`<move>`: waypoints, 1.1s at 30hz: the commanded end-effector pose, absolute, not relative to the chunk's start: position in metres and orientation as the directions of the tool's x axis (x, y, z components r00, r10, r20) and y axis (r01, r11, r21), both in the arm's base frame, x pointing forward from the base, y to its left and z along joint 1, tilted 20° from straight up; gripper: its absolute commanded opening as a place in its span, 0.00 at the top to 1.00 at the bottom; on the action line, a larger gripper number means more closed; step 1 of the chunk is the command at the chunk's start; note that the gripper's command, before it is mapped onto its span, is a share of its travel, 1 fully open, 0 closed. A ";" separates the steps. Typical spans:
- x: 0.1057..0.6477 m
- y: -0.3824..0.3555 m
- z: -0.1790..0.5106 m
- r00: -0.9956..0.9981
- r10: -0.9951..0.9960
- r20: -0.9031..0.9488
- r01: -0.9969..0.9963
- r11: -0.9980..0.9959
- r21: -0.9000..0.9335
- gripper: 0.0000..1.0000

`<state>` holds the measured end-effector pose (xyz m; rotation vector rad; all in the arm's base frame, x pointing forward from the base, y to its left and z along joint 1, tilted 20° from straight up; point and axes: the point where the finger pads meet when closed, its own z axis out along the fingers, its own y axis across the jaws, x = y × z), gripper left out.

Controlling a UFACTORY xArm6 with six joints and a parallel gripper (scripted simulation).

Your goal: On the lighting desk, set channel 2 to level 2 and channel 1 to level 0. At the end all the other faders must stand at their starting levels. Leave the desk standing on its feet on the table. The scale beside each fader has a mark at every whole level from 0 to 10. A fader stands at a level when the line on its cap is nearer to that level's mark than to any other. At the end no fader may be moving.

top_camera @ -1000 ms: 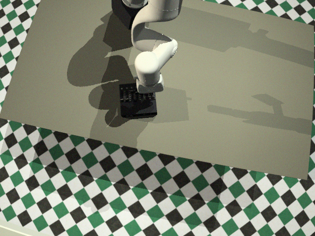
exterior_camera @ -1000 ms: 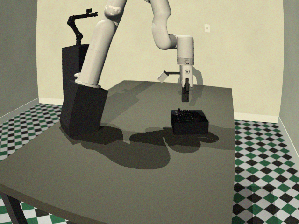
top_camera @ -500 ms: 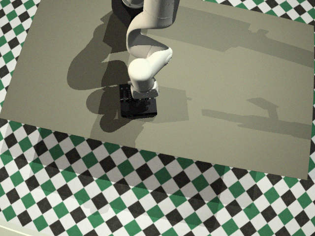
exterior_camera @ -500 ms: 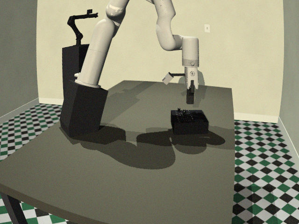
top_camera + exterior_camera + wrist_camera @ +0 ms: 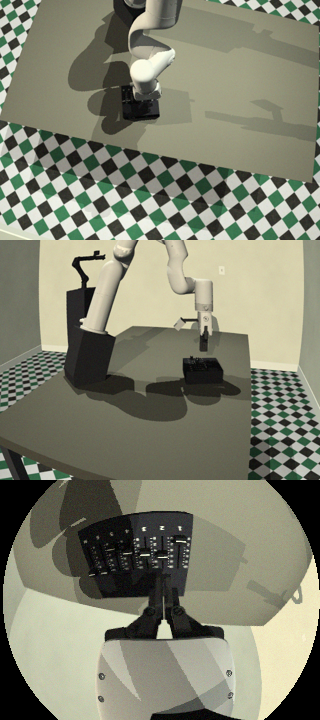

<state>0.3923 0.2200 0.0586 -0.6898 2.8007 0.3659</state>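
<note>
The lighting desk (image 5: 202,369) is a small black box standing on the table, with several faders in a row on top. It also shows in the overhead view (image 5: 140,106), partly hidden by the arm, and in the wrist view (image 5: 136,554). My gripper (image 5: 203,348) hangs a little above the desk's far side, fingers pressed together and empty. In the wrist view the fingertips (image 5: 164,580) point at the desk's near edge, below the right-hand faders. The fader caps stand at differing heights; their exact levels are too small to read.
The arm's black base (image 5: 87,361) stands at the table's left rear. A black stand with a camera arm (image 5: 82,265) rises behind it. The table's edges lie well away from the desk on all sides.
</note>
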 end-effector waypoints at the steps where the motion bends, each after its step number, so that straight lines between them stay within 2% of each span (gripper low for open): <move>1: 0.393 0.220 0.060 -0.861 -0.421 -0.285 -0.480 0.858 0.184 1.00; 33: 0.394 0.222 0.055 -0.861 -0.421 -0.285 -0.480 0.858 0.184 1.00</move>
